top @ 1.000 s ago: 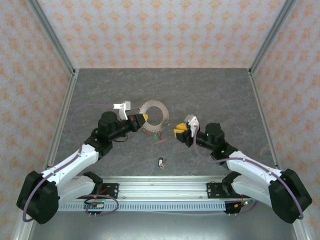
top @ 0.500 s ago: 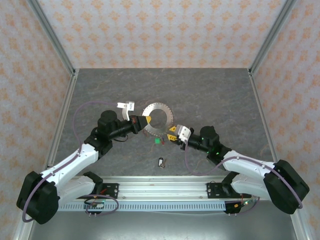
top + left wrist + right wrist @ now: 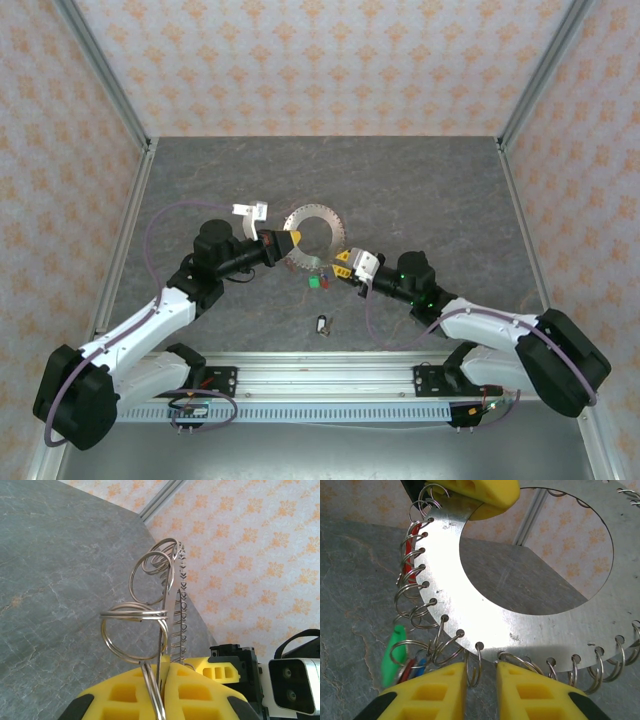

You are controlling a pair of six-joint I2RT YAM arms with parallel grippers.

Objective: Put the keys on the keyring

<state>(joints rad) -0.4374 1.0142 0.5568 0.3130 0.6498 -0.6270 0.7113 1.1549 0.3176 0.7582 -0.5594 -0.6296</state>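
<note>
One keyring, rim clenched in left fingers; right fingers parted (split ring between them).

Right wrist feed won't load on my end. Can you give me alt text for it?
The right pincer, open, straddles one small split ring hanging from the perforated rim of the flat metal keyring. The left pincer clamps the keyring's upper edge. A green tag and a red tag dangle at its left rim.
</note>
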